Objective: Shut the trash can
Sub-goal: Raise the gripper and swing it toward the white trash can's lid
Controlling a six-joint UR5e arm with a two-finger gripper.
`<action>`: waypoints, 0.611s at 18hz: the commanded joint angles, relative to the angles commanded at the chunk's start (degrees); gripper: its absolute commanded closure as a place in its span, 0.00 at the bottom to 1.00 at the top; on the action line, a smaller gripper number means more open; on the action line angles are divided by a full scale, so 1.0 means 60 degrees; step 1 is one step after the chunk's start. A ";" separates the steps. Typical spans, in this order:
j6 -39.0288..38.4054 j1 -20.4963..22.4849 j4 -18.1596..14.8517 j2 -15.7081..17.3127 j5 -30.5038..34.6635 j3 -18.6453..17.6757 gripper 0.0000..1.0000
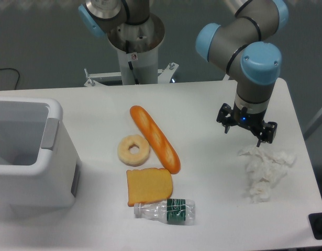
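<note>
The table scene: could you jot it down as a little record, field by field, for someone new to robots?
trash can: white bin at the table's left edge, top open
gripper: open, empty, above the table's right side
under gripper: crumpled tissue
middle: baguette, donut, toast slice
front: plastic bottle lying on its side

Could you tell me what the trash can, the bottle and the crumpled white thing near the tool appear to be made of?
The trash can looks like matte white moulded plastic: smooth walls, rounded corners, a grey tab on its rim. The bottle seems to be clear thin plastic, see-through with glints, wearing a green label. The crumpled white heap looks like tissue or soft paper, judging by its irregular folds and dull surface.
</note>
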 joint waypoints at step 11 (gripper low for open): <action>-0.0791 -0.0380 0.0176 0.0848 -0.0703 -0.0833 0.00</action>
